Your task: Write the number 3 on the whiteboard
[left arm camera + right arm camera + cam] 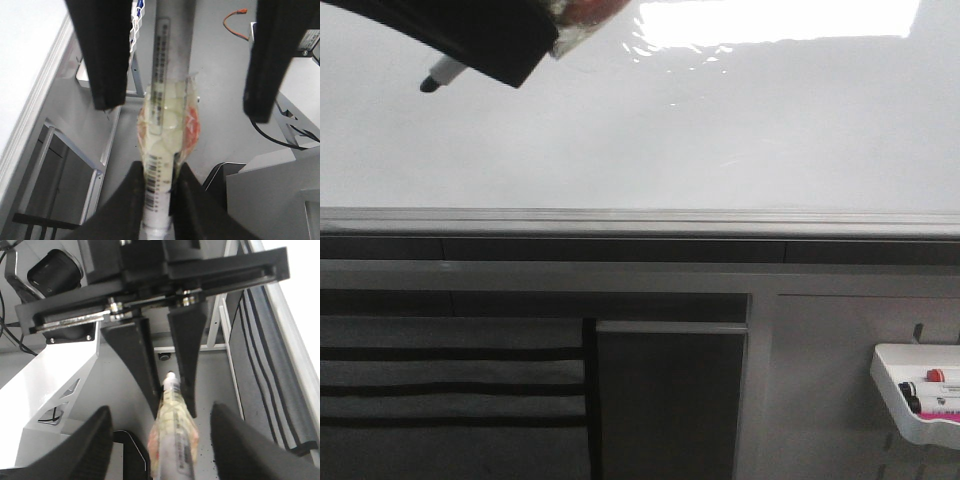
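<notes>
The whiteboard (670, 140) fills the upper front view, glossy white with a grey frame edge; no number 3 shows on it. My left gripper (505, 50) is at the top left over the board, shut on a white marker (448, 70) whose black tip points down-left. In the left wrist view its jaws (159, 172) clamp the barcoded, tape-wrapped marker (165, 125). My right gripper (160, 415) is open, its fingers (85, 445) wide apart on either side of the marker (172, 435) without touching it. It also shows in the left wrist view (182, 110).
A small white tray (895, 385) with spare markers hangs below the board at the lower right. Under the board's frame are grey panels, a dark panel (670, 400) and a striped cloth (450, 390).
</notes>
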### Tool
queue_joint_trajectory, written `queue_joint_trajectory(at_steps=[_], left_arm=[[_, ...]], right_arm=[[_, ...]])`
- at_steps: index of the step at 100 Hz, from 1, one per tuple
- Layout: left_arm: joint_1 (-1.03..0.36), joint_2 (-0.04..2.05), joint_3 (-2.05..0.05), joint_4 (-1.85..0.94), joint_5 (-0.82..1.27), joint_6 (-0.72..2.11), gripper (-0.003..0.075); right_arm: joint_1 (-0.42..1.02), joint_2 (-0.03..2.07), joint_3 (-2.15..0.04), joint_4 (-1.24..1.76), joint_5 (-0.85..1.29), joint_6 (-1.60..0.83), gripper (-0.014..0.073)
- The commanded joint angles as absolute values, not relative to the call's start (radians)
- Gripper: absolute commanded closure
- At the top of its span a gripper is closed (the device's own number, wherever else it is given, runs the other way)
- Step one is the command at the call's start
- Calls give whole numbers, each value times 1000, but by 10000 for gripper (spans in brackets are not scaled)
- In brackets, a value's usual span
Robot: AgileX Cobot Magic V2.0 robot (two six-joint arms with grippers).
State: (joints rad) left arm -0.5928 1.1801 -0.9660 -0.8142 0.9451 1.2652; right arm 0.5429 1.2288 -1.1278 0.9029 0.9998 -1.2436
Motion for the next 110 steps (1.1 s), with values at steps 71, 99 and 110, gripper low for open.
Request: queue_joint_trajectory(at_steps=[71,99,110], left_arm=[[-601,1157,-999,-875,935,1275,741],[-601,1157,-999,-875,933,1275,736],[-601,1157,-999,-875,931,1275,635]], right_arm=[[545,1211,-1162,909,1009,-1260,464],[545,1211,-1162,900,1007,-1260,573],[545,1211,-1162,899,993,-1260,573]])
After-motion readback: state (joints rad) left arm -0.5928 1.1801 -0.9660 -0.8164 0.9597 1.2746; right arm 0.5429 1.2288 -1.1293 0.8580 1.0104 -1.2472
